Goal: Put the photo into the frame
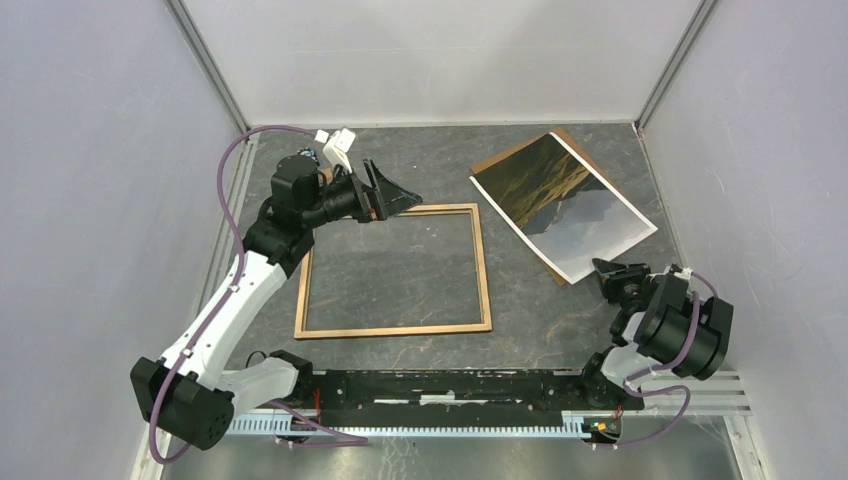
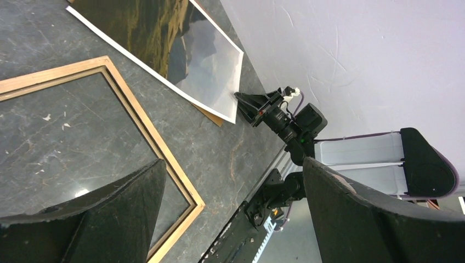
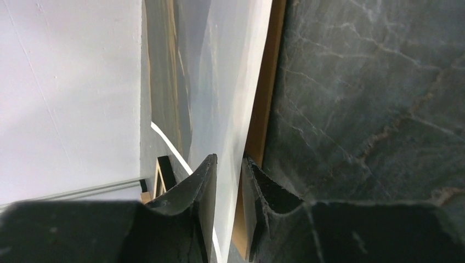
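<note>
Two arms: left over frame (image 1: 486, 270), right folded.
Left gripper (image 1: 398, 190): gaping, empty.
Right gripper (image 3: 229, 160), wrist view: astride photo (image 3: 219, 71) edge; pinch unclear.

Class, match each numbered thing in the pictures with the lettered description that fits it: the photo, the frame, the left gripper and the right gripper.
Things:
1. photo
2. frame
3. left gripper
4. right gripper

Descriptions:
A. wide open, holding nothing, by the frame's far rail
B. lying flat, light wood facing up
C. picture side up, resting on a brown board
D. one finger on each side of the photo's near edge

Pairs: 1-C, 2-B, 3-A, 4-D
</note>
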